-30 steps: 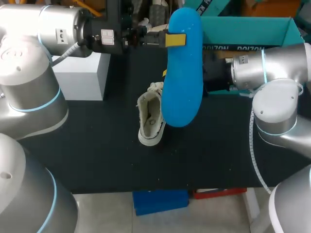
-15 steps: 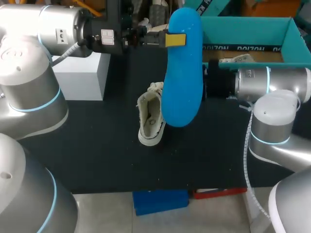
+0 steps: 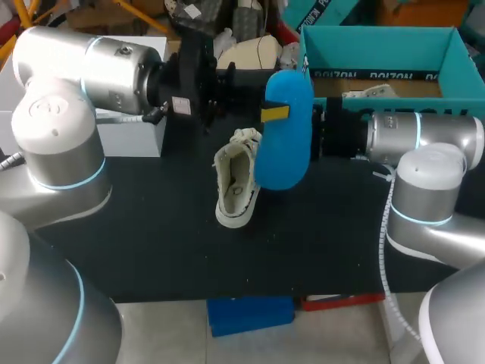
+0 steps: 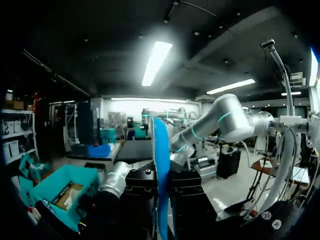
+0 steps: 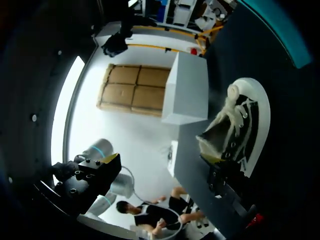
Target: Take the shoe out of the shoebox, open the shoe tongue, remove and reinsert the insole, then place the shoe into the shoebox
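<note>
Left hand (image 3: 274,114) clamped on the blue insole (image 3: 286,144), held above the bench (image 3: 151,227). Right hand (image 5: 161,160) fingers apart, one at the mouth of the shoe (image 3: 235,186), which stands upright outside the shoebox (image 3: 379,42). We judge reinsertion is next: steer the insole's toe into that opening.

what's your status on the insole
Left gripper shut on blue insole, held on end, off the table. Right gripper open, one finger at the shoe opening. Shoe on table, outside shoebox. Nothing blocking.
</note>
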Motion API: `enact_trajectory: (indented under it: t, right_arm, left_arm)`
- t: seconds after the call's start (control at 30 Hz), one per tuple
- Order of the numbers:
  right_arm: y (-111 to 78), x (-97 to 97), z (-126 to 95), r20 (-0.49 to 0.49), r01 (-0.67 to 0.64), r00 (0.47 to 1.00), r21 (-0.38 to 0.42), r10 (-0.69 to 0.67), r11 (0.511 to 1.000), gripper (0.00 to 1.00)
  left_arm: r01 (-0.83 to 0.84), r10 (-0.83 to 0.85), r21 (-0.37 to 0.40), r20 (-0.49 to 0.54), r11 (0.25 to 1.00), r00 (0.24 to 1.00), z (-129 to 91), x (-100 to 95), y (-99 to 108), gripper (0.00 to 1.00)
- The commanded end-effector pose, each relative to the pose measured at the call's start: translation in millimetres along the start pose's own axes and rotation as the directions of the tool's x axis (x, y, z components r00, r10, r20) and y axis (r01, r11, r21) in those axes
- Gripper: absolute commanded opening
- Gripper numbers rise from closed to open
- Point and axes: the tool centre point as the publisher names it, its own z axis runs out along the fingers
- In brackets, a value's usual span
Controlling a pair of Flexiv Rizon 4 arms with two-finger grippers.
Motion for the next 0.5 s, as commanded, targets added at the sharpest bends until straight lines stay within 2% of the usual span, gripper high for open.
enact_trajectory:
  t: [0.03, 0.1, 0.5]
  right_arm:
    - [-0.2, -0.1, 1.1, 0.001, 0.000, 1.000, -0.003, 0.000, 1.000, 1.00]
    - [-0.2, -0.1, 1.1, 0.001, 0.000, 1.000, -0.003, 0.000, 1.000, 1.00]
    - [-0.2, -0.1, 1.1, 0.001, 0.000, 1.000, -0.003, 0.000, 1.000, 1.00]
  left_arm:
    - [-0.215, 0.215, -0.049, -0.006, 0.975, 0.977, 8.2, -8.0, 35.0, 0.00]
    - [-0.222, 0.221, -0.046, -0.019, 0.974, 0.975, 12.0, -10.8, 45.2, 0.00]
    - [-0.222, 0.221, -0.046, -0.019, 0.974, 0.975, 12.0, -10.8, 45.2, 0.00]
